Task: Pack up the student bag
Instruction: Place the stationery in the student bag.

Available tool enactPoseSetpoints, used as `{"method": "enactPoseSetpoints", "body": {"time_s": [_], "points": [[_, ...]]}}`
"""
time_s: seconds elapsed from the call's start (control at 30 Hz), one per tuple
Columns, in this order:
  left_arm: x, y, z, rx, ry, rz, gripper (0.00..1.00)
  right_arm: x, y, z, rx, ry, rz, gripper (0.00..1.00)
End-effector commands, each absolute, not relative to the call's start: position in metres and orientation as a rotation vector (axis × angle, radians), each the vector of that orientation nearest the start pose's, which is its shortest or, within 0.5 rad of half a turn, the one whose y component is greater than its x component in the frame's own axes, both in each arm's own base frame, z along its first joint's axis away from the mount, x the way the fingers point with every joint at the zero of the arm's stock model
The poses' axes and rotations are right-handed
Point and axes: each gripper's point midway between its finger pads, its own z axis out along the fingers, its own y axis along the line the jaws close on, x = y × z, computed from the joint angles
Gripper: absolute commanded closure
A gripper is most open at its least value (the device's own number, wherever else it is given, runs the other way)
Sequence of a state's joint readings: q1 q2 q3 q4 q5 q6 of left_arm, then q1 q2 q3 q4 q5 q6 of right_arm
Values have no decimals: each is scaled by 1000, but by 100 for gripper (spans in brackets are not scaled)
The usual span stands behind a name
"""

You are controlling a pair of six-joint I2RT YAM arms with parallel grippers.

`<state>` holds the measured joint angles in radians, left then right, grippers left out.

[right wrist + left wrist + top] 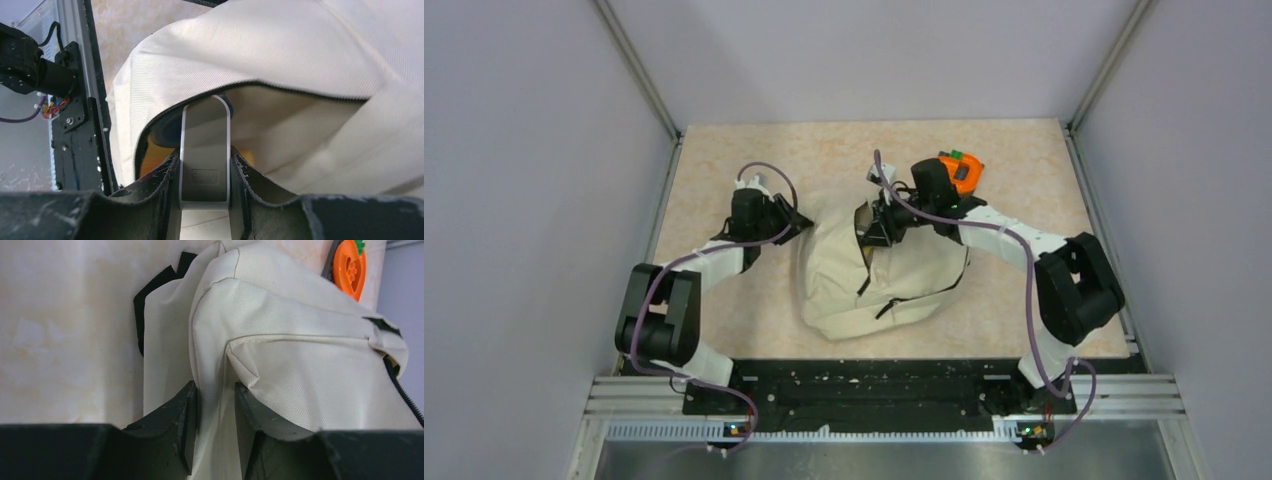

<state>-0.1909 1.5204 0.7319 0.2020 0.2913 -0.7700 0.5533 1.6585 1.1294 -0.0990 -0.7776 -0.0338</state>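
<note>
The student bag (894, 280) lies slumped on the desk (724, 170) between the two tools, mouth open toward the right tool (876, 230)
Only the top view shows the whole bag, with the left tool (802, 222) at its far left corner. The left wrist view alone shows that tool part open around a stitched fold of cream fabric. The right wrist view alone shows the right tool gripping a grey round-ended piece (205, 145), tip at the zip-edged mouth. What that piece is cannot be told, and the arm half hides the orange thing (964, 172) beyond the right tool. The mouth is a slit running front to back; the long axis is unclear
</note>
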Motion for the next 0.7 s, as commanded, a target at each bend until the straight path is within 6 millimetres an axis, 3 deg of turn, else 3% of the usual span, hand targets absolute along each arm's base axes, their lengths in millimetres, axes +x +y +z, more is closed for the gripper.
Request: {"method": "enactPoseSetpoints", "body": {"time_s": [0.0,0.1,0.2,0.37,0.53,0.67], "points": [[395,-177,136,-276,2081,-982,63,286,361,158,-1160,1852,1174,97],[387,-172,134,-262,2094,-945,59,302,367,153,-1090,1870,1090,93],[376,-162,138,-227,2080,-876,46,322,365,149,-969,1932,990,93],[359,-146,157,-174,2046,-767,32,348,353,162,-722,1935,878,93],[350,-155,191,-108,1959,-844,28,359,356,173,-615,1911,852,91],[348,-171,191,-82,1960,-918,28,357,371,178,-593,1823,861,89]]}}
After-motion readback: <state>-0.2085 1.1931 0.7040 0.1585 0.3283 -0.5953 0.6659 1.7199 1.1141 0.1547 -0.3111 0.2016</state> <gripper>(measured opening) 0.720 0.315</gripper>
